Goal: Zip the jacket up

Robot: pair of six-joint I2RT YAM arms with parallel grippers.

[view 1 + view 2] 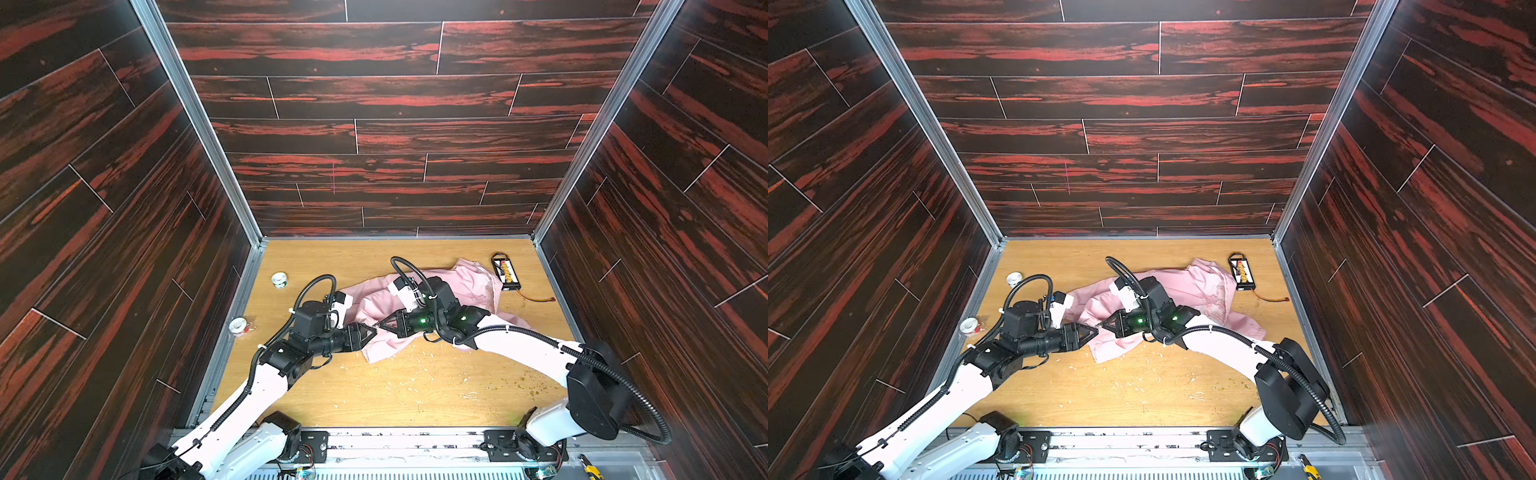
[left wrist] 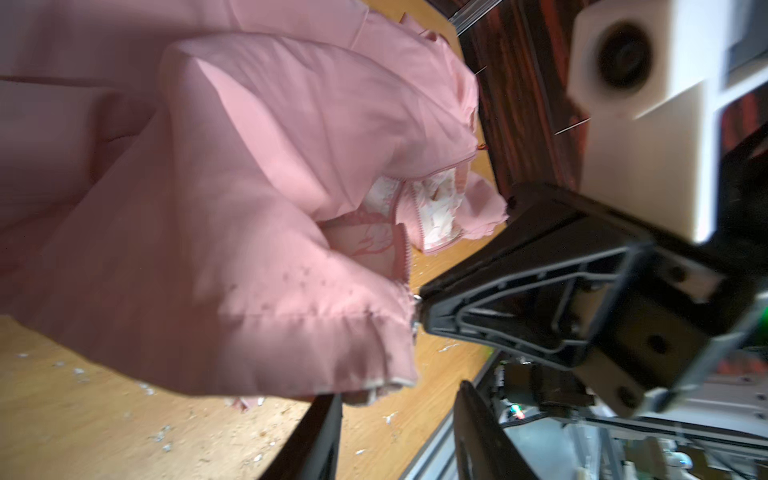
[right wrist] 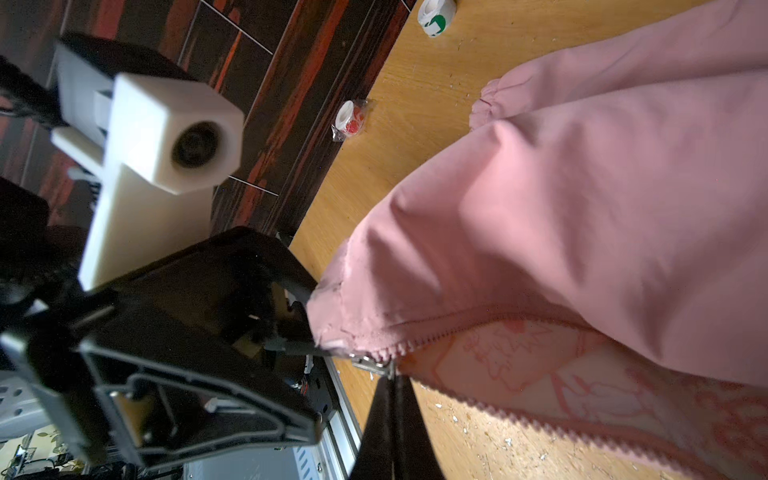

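Observation:
The pale pink jacket [image 1: 457,286] [image 1: 1192,286] lies crumpled across the back middle of the wooden table, its front open and printed lining showing. My right gripper [image 1: 380,325] [image 3: 392,378] is shut on the metal zipper slider [image 3: 372,365] at the bottom of the toothed zipper edge [image 3: 436,336]. My left gripper [image 1: 375,331] [image 2: 399,392] faces it tip to tip, jaws apart. The jacket's hem [image 2: 365,374] hangs just at one fingertip, with bare table showing between the fingers. In the left wrist view the right gripper's tip [image 2: 419,307] pinches the slider at the hem corner.
Two tape rolls [image 1: 279,279] [image 1: 238,326] sit near the left wall. A black battery pack [image 1: 505,272] with an orange wire lies at the back right beside the jacket. Small white crumbs litter the table [image 1: 415,386] in front. Dark panelled walls enclose three sides.

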